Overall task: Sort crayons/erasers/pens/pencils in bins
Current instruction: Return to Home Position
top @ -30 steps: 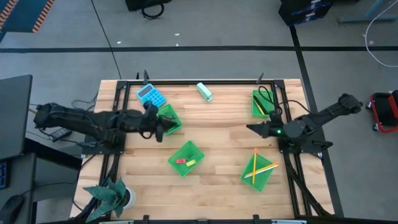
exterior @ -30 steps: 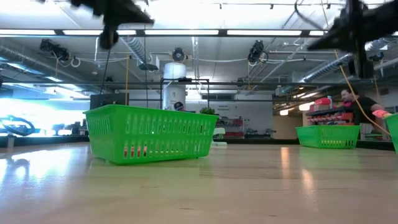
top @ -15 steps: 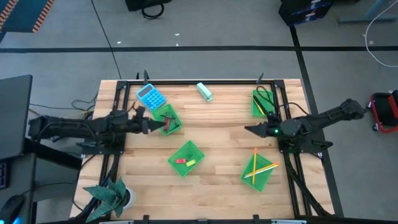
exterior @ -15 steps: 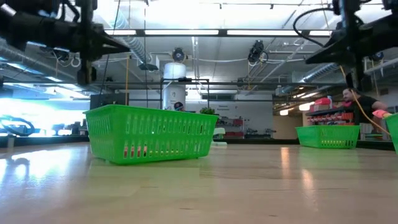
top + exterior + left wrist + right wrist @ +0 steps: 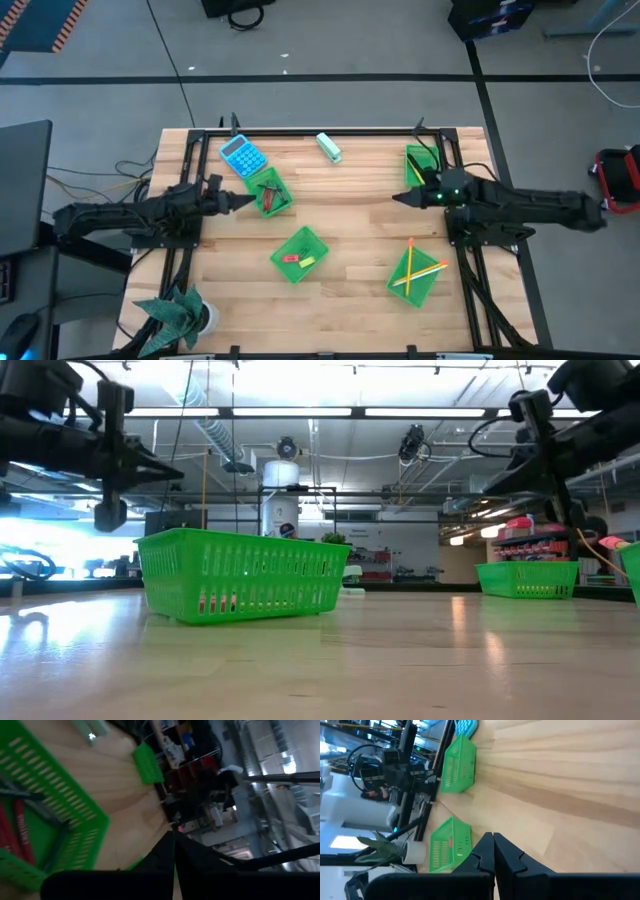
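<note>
Looking down, you see your left hand [image 5: 241, 200] pinched closed and empty just beside the crayons [image 5: 268, 197] in their bin [image 5: 266, 177], your right hand [image 5: 399, 199] closed too over bare desk [image 5: 350, 205], pencils [image 5: 418, 272] and erasers [image 5: 297, 260] binned nearby.

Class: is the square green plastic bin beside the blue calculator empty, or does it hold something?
It holds something. The green plastic bin beside the blue calculator contains reddish crayons, seen lying inside it in the left wrist view.
</note>
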